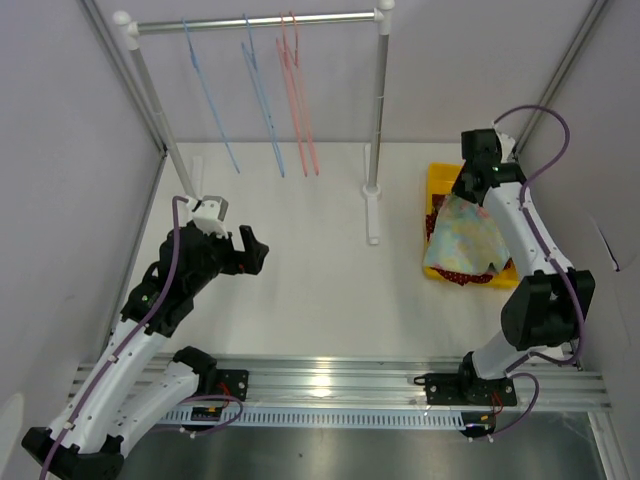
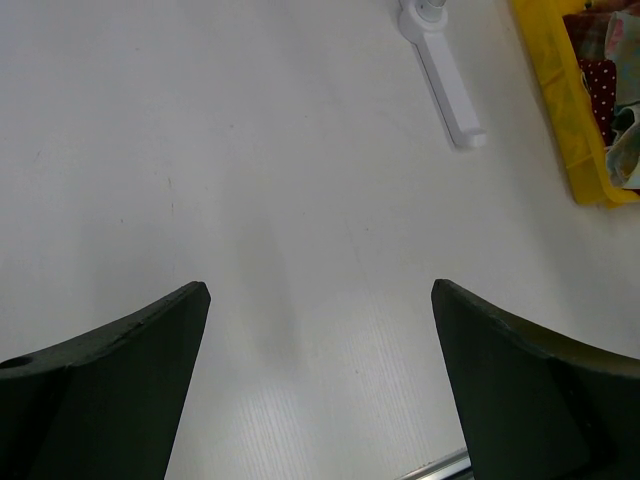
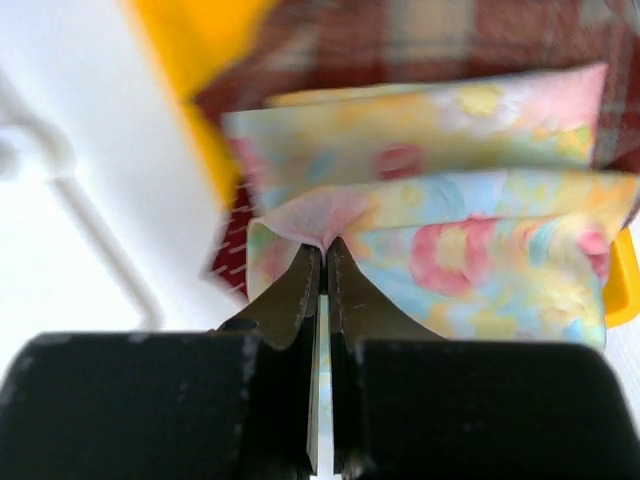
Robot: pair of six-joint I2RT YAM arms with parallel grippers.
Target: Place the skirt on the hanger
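Top view: a clothes rail [image 1: 255, 22] spans the back of the white table [image 1: 300, 290], with two blue and two pink hangers [image 1: 298, 100] hooked on it. The left gripper [image 1: 250, 250] hovers over bare table at the left, well apart from everything. At the far right, the right gripper [image 1: 447, 205] is raised above a yellow bin [image 1: 440, 180], where the pastel floral skirt [image 1: 465, 240] hangs from the gripper over the other clothes, ending short of the bin's near rim. How the tips hold the cloth cannot be told from here.

Left wrist view: the left gripper [image 2: 320, 290] stands wide apart with nothing between its fingers [image 2: 120, 380], only table [image 2: 250, 150] below. The rack's white foot [image 2: 445, 85] and a corner of the bin [image 2: 560, 110] sit at the top.

Right wrist view: this alone shows the grip. The right gripper [image 3: 323, 250] is pressed together on a puckered fold of the skirt [image 3: 450, 230], right at the fingertips. Plaid cloth [image 3: 450, 40] lies beyond it, and red dotted fabric [image 3: 235, 250] peeks out at the left.
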